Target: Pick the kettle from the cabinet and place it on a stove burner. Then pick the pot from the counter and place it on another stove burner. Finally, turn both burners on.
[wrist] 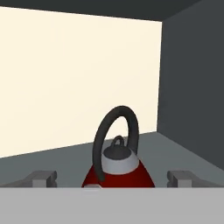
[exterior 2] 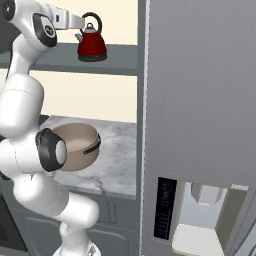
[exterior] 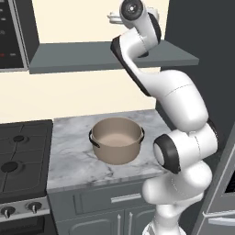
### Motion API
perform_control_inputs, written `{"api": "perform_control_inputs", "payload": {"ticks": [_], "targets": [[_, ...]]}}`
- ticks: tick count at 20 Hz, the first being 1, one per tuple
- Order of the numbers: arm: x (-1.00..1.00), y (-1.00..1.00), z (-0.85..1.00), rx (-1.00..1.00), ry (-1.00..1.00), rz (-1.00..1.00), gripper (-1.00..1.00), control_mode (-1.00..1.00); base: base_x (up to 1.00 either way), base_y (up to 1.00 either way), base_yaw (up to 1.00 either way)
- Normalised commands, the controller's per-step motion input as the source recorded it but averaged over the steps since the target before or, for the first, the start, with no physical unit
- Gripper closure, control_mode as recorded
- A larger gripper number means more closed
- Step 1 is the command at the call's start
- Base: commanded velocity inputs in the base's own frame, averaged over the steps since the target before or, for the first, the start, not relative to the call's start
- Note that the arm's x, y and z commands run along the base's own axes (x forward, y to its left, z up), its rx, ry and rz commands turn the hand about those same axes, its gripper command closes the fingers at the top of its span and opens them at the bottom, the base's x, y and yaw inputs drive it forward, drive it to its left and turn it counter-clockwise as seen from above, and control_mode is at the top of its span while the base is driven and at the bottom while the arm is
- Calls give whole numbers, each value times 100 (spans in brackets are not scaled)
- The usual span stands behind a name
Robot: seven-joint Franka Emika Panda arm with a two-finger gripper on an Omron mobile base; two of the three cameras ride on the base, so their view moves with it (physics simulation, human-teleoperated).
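kettle (wrist: 117,168) alone on the cabinet (wrist: 175,151) slab, open air above its handle, dark side wall (wrist: 192,78) close beside

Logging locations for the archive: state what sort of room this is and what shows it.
A simulated home kitchen, it seems: a black gas cooktop with front knobs, a marble counter holding a pot, and a red kettle on a wall shelf.

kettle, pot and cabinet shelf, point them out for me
kettle (exterior 2: 92,47), right base view, on its red body.
pot (exterior: 117,148), left base view, on its outer front wall.
cabinet (exterior: 92,57), left base view, on the shelf slab's top.
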Motion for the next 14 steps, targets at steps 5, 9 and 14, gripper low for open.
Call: {"api": "perform_control_inputs", "payload": {"ticks": [5,9,14], "targets": [[22,6,5,0,0,-7,-100,-100,0,0,0],[11,1,1,0,0,-3,-100,-100,0,0,0],[17,0,0,0,0,-2,-100,-100,0,0,0]]}}
